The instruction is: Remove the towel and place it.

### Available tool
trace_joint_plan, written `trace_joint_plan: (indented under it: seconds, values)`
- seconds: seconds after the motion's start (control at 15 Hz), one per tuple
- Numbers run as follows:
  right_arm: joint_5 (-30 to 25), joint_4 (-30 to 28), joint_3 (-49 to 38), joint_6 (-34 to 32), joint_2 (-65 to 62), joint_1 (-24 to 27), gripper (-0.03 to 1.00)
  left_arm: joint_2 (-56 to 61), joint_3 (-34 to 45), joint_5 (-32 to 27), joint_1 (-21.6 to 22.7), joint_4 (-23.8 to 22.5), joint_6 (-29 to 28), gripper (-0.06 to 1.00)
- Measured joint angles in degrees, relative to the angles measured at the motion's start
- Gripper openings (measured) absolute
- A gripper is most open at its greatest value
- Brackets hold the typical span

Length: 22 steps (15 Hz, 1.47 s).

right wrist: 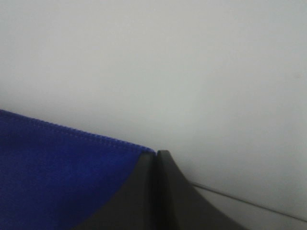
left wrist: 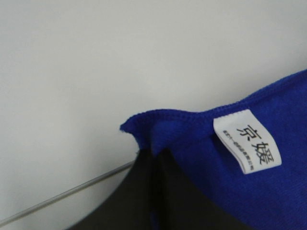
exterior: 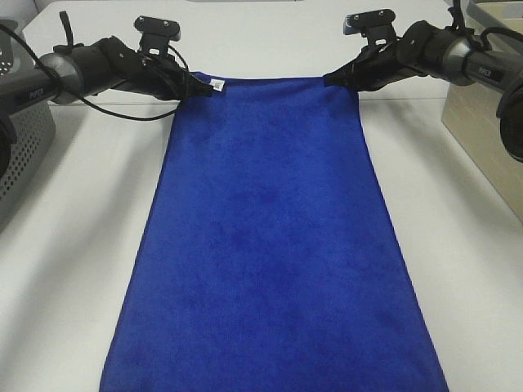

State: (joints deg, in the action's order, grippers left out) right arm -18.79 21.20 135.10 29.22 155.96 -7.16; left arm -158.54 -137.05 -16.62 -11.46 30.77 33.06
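Left gripper point(exterior: 204, 88) and right gripper point(exterior: 333, 80) each pinch a towel point(exterior: 270, 245) corner.

We see both arms reaching inward from either side, the left end effector point(exterior: 198, 88) and right end effector point(exterior: 333, 79) each pinched shut.

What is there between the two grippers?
Only the towel's far edge spans from the left gripper to the right gripper, each shut on a corner; the exterior high view shows it.
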Motion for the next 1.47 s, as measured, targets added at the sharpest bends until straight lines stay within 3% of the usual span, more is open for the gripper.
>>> trace_joint_plan:
  seconds: [0.47, 0.73, 0.8, 0.93, 1.07, 1.13, 1.33, 1.47]
  values:
    - [0.06, -0.06, 0.0, 0.0, 0.0, 0.0, 0.02, 0.0, 0.0, 0.11, 0.0, -0.52, 0.0, 0.01]
    - [0.06, -0.06, 0.0, 0.0, 0.0, 0.0, 0.04, 0.0, 0.0, 0.11, 0.0, -0.57, 0.0, 0.17]
    - [0.06, -0.06, 0.0, 0.0, 0.0, 0.0, 0.07, 0.0, 0.0, 0.11, 0.0, -0.63, 0.0, 0.23]
    - [-0.34, -0.11, 0.0, 0.0, 0.0, 0.0, 0.23, 0.0, 0.0, 0.74, 0.0, -0.63, 0.0, 0.38]
    - [-2.58, -0.29, 0.0, 0.0, 0.0, 0.0, 0.56, 0.0, 0.0, 2.41, 0.0, -0.63, -1.95, 0.61]
    - [-3.84, -0.57, 0.0, 0.0, 0.0, 0.0, 0.62, 0.0, 0.0, 2.81, 0.0, -0.74, -2.41, 0.65]
    - [-10.71, -1.6, 0.0, 0.0, -0.46, 0.0, 0.66, 0.06, 0.0, 0.74, 0.0, -1.89, -3.04, 0.68]
    - [-21.26, -2.64, 0.0, -0.4, -2.92, 0.0, 0.67, 1.78, 0.0, -6.82, 0.0, -2.29, -5.5, 0.68]
